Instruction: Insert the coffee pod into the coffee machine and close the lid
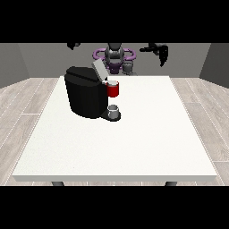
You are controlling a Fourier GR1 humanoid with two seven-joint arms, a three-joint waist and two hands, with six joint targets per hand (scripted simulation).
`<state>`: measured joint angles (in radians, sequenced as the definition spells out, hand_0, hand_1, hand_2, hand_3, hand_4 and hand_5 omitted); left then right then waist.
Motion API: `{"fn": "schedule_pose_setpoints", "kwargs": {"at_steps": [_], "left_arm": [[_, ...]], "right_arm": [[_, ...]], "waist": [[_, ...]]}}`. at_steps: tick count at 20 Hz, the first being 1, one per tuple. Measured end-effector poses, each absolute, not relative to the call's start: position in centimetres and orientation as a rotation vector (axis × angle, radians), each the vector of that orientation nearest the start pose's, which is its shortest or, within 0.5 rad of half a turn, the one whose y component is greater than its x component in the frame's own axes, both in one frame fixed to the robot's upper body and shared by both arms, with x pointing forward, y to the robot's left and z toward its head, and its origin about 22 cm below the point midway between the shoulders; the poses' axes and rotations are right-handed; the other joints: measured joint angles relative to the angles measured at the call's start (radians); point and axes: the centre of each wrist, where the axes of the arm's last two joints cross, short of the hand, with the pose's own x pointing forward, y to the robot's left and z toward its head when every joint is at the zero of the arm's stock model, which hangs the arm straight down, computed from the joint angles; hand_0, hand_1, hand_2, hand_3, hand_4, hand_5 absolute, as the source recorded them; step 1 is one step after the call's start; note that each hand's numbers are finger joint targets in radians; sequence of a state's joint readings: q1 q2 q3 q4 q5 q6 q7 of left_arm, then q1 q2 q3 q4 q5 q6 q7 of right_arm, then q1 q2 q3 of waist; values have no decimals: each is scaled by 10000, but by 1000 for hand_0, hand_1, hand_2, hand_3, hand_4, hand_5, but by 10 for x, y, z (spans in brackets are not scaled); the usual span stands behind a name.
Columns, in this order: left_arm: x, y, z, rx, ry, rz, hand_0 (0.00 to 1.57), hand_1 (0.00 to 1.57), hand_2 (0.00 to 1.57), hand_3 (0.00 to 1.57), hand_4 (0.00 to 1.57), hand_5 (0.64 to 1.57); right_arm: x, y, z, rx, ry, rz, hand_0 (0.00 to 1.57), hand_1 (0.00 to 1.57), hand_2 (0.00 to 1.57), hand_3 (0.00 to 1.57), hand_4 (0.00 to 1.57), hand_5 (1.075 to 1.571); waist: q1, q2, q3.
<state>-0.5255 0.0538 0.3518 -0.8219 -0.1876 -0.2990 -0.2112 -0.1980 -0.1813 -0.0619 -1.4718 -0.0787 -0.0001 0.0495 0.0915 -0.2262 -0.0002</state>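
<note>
A black coffee machine point(85, 96) stands on the white table point(134, 143) at the left of centre. Its grey lid point(99, 69) is tilted up and open. At the machine's front sits a red pod holder point(113, 89) with a small pale pod showing at its top. A grey cup point(114, 110) rests on the machine's base below it. The hand at the view's right point(162, 53) hangs high above the table's far right edge, fingers pointing down. The hand at the view's left point(73, 45) is raised near the top, above and behind the machine. Neither hand touches anything.
The robot's torso point(114, 56) stands behind the table's far edge. Wooden floor surrounds the table on all sides.
</note>
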Motion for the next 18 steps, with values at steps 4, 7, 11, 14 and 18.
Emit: {"fn": "schedule_pose_setpoints", "kwargs": {"at_steps": [4, 7, 11, 14, 18], "left_arm": [[347, 243, -31, -1610, -15120, -1943, 0, 0, 0, 0, 112, 1571], [339, 241, -27, -1617, -15187, -1828, 0, 0, 0, 0, 0, 1571], [326, 243, -25, -1626, -15418, -1611, 0, 0, 0, 0, 0, 1571], [322, 238, -17, -1720, -15676, -1543, 0, 0, 0, 0, 0, 1571], [322, 238, 0, -1674, -15955, -1543, 0, 0, 0, 0, 0, 1571]], "right_arm": [[299, -257, 45, -749, -16402, 1348, 0, 0, 0, 0, 161, 1571], [303, -258, 45, -639, -16484, 1591, 0, 0, 0, 0, 123, 1571], [313, -254, 50, -340, -16484, 1654, 0, 0, 0, 0, 0, 1571], [322, -260, 49, -316, -16631, 1458, 0, 0, 0, 0, 0, 1571], [334, -258, 50, -180, -16590, 1300, 0, 0, 0, 0, 0, 1571]], "waist": [[317, 265, 4], [415, 393, 4], [523, 721, 4], [688, 1094, 4], [688, 1563, 2]]}}
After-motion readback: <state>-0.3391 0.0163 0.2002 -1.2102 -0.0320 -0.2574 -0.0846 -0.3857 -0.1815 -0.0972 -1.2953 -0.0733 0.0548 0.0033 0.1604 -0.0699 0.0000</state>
